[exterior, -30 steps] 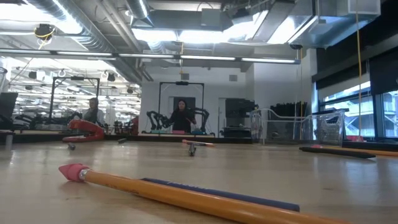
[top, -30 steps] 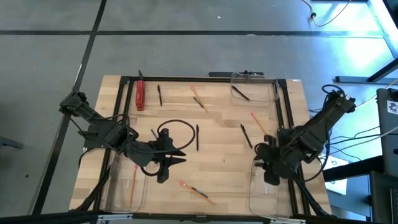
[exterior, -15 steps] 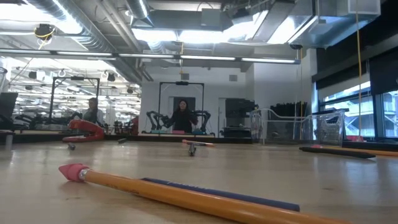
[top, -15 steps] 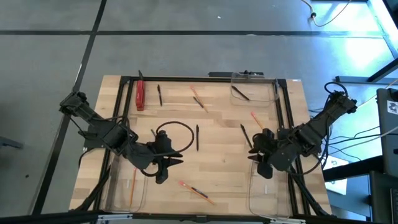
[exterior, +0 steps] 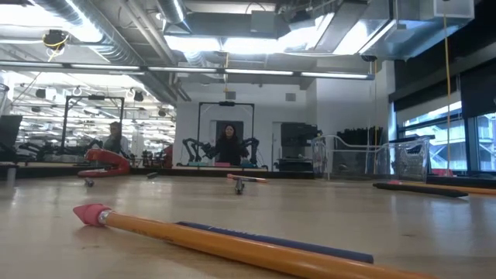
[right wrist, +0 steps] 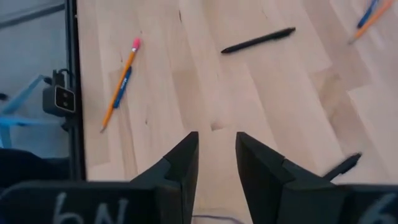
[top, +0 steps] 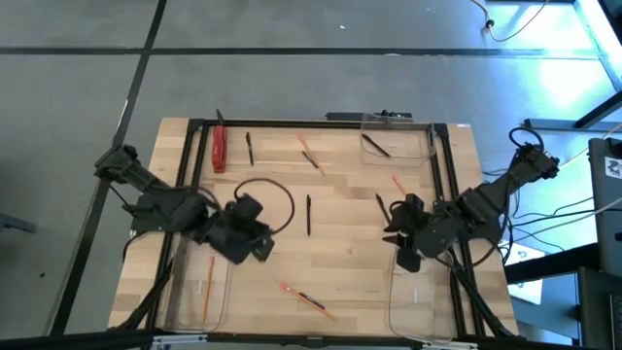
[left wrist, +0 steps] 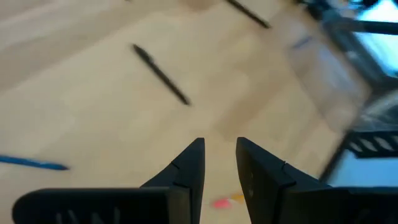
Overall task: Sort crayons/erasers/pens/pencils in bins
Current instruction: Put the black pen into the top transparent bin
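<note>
Count on the desk [top: 340, 243]
Three bins [top: 398, 157] [top: 185, 303] [top: 420, 313], four pencils [top: 309, 153] [top: 403, 192] [top: 309, 301] [top: 207, 289], at least four pens [top: 250, 148] [top: 308, 214] [top: 385, 212] [top: 377, 146], one red stapler [top: 220, 148].

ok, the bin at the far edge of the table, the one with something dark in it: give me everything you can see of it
The bin is a clear, see-through plastic tray, rectangular with rounded corners, sitting flat on the wooden table at its far edge, toward the right arm's side. Its right end reaches the black frame rail. One thin black pen lies slanted inside it; nothing else shows in it. Neither gripper is near it. A loose pencil lies on the wood just in front of it, apart from the bin.
</note>
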`<state>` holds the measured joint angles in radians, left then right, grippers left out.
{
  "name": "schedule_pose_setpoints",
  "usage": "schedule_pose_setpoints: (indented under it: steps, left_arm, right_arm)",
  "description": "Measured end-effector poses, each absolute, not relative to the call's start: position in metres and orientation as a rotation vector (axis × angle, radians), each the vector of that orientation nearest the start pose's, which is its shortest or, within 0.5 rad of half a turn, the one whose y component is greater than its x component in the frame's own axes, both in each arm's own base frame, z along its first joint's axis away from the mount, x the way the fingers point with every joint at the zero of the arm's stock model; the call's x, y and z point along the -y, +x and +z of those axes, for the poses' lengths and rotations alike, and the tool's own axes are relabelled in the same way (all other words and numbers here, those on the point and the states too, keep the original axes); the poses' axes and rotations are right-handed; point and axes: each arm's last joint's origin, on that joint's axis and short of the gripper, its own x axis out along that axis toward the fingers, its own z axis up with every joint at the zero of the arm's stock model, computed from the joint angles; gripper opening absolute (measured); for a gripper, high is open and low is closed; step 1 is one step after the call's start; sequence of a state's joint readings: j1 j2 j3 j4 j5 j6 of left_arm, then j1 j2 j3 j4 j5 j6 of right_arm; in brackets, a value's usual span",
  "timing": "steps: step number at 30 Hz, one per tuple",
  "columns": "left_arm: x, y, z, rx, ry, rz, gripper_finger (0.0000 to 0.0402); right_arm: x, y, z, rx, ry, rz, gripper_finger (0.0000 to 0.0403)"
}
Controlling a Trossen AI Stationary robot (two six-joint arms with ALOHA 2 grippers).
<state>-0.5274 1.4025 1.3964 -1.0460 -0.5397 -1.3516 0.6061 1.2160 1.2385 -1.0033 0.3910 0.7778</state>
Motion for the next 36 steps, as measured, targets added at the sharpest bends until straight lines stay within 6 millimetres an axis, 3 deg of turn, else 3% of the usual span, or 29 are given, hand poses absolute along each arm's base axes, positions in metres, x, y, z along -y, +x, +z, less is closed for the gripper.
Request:
schedule_pose_setpoints:
  steps: [8,14,27,33,36]
  left_arm:
    - [0.091,0.259,0.345,-0.655,-0.766,0.618,0.0085]
    - [0.081,0.268,0.342,-0.654,-0.738,0.644,0.0085]
    - [0.081,0.272,0.337,-0.660,-0.723,0.658,0.0085]
    - [0.082,0.273,0.336,-0.666,-0.720,0.659,0.0085]
    - [0.082,0.273,0.336,-0.665,-0.720,0.659,0.0085]
  right_arm:
    - [-0.109,0.199,0.340,-0.842,0.222,-0.149,0.0108]
    - [-0.102,0.203,0.340,-0.837,0.249,-0.189,0.0108]
    - [-0.070,0.220,0.336,-0.838,0.332,-0.336,0.0108]
    - [-0.049,0.240,0.316,-0.971,0.359,-0.428,0.0108]
    - [-0.034,0.243,0.303,-1.079,0.452,-0.523,0.0108]
